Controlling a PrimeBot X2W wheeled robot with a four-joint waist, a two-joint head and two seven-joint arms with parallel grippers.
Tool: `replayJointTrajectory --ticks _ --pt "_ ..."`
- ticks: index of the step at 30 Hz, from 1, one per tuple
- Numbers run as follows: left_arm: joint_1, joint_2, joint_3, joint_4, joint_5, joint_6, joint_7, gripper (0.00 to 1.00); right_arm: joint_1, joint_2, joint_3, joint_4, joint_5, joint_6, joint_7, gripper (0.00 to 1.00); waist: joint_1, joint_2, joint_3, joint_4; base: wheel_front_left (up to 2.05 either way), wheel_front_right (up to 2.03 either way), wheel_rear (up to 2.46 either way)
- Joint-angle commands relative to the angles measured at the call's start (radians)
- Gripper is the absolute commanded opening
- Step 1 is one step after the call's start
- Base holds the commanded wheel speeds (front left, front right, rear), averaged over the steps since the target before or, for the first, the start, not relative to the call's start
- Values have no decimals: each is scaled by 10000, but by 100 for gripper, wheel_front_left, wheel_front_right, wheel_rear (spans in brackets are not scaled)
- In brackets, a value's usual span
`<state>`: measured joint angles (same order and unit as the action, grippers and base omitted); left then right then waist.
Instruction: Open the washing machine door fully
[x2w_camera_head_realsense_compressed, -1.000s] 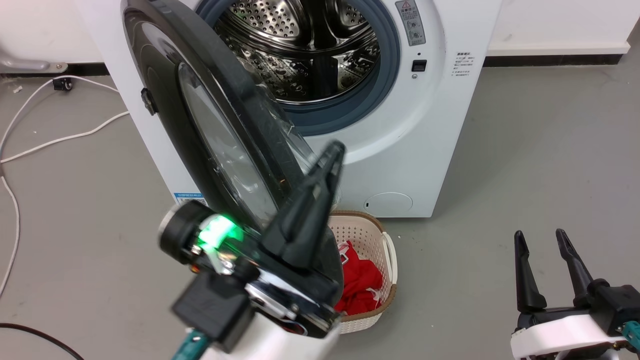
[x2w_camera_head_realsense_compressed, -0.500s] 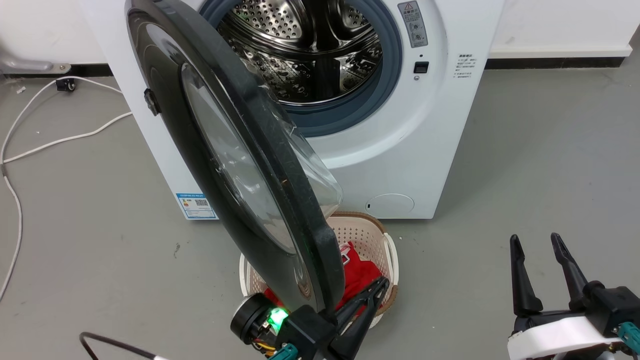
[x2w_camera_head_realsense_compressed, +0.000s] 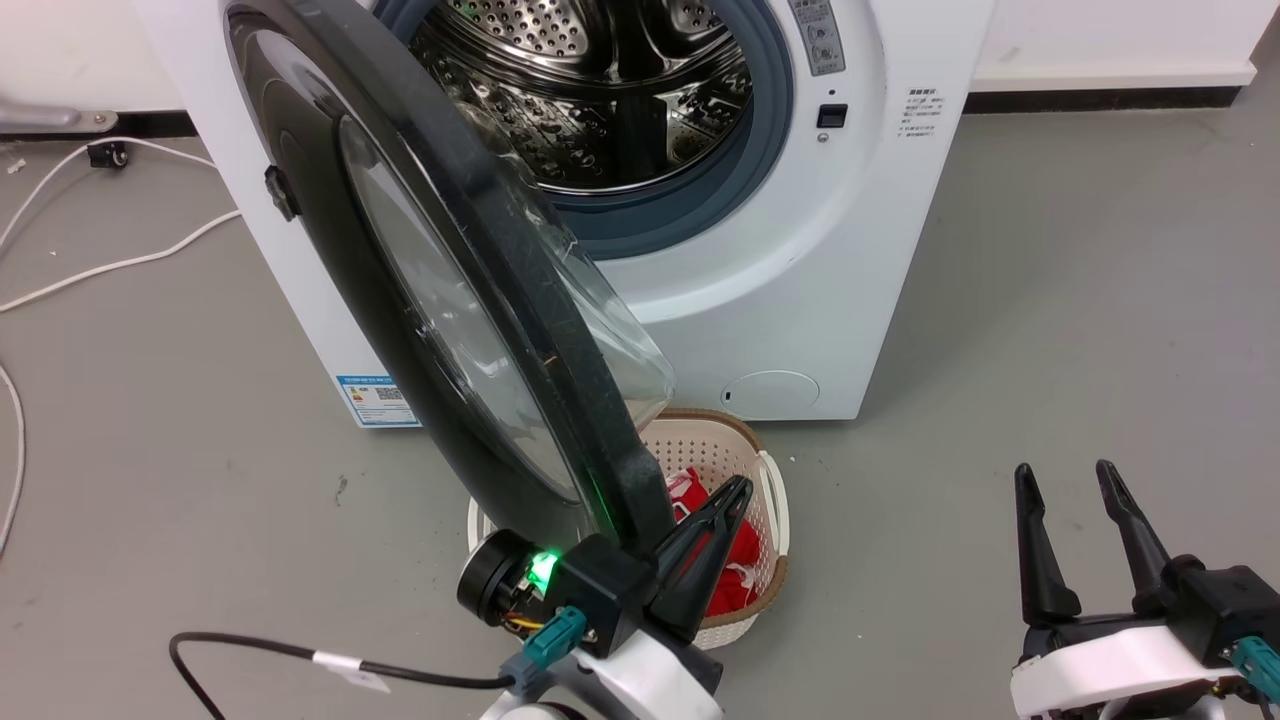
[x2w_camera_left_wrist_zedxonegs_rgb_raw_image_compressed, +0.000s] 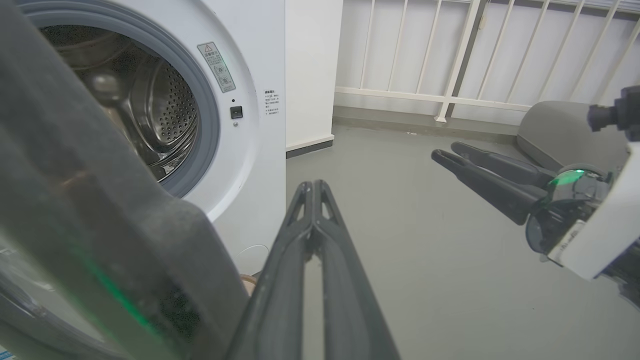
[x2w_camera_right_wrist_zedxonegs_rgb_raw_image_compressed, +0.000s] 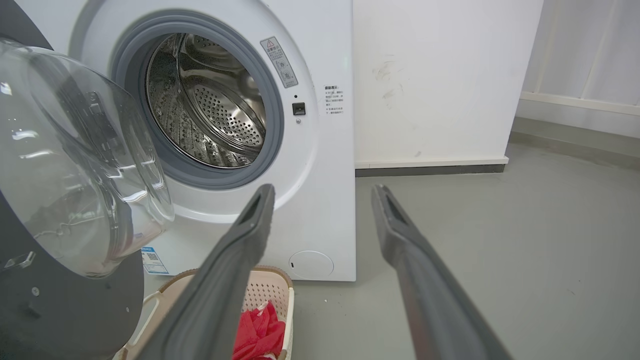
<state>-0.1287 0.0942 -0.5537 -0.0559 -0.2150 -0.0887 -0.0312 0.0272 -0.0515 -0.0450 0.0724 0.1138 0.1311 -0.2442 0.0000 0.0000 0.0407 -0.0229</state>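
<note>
Two end effectors sit low in the head view. The left end effector (x2w_camera_head_realsense_compressed: 738, 488), at bottom centre, has its fingers (x2w_camera_head_realsense_compressed: 705, 545) pressed together on nothing, tips just beside the lower rim of the washing machine door (x2w_camera_head_realsense_compressed: 440, 290); I cannot tell whether they touch it. The right end effector (x2w_camera_head_realsense_compressed: 1062, 470), at lower right, is spread and holds nothing, well apart from the door.

The door stands partly open, slanting from upper left to lower centre, and the steel drum (x2w_camera_head_realsense_compressed: 600, 90) of the washing machine (x2w_camera_head_realsense_compressed: 800, 280) is exposed. Below the door's lower edge a pale basket (x2w_camera_head_realsense_compressed: 772, 500) holds red cloth (x2w_camera_head_realsense_compressed: 735, 575).

The right wrist view gives the door's inner side, its clear glass bowl (x2w_camera_right_wrist_zedxonegs_rgb_raw_image_compressed: 75, 160) bulging at the left of the frame. The left wrist view gives the door's dark edge, blurred at lower left, and the right end effector side-on at the right, below a white railing (x2w_camera_left_wrist_zedxonegs_rgb_raw_image_compressed: 450, 50).
</note>
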Motion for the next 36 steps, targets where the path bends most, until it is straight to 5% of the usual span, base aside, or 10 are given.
replayJointTrajectory --ticks 1,18,36 --pt "-242 -62 -5 205 -68 -6 -110 0 -132 26 11 36 25 -7 23 100 0 0 46 -18 0 0 0" --pt "-704 12 328 1314 -172 497 -648 0 -292 26 96 154 103 -7 -17 100 0 0 212 -50 0 0 0" --pt "919 907 541 -559 -127 1177 -359 0 -30 27 37 118 24 -7 183 100 0 0 -36 471 0 0 0"
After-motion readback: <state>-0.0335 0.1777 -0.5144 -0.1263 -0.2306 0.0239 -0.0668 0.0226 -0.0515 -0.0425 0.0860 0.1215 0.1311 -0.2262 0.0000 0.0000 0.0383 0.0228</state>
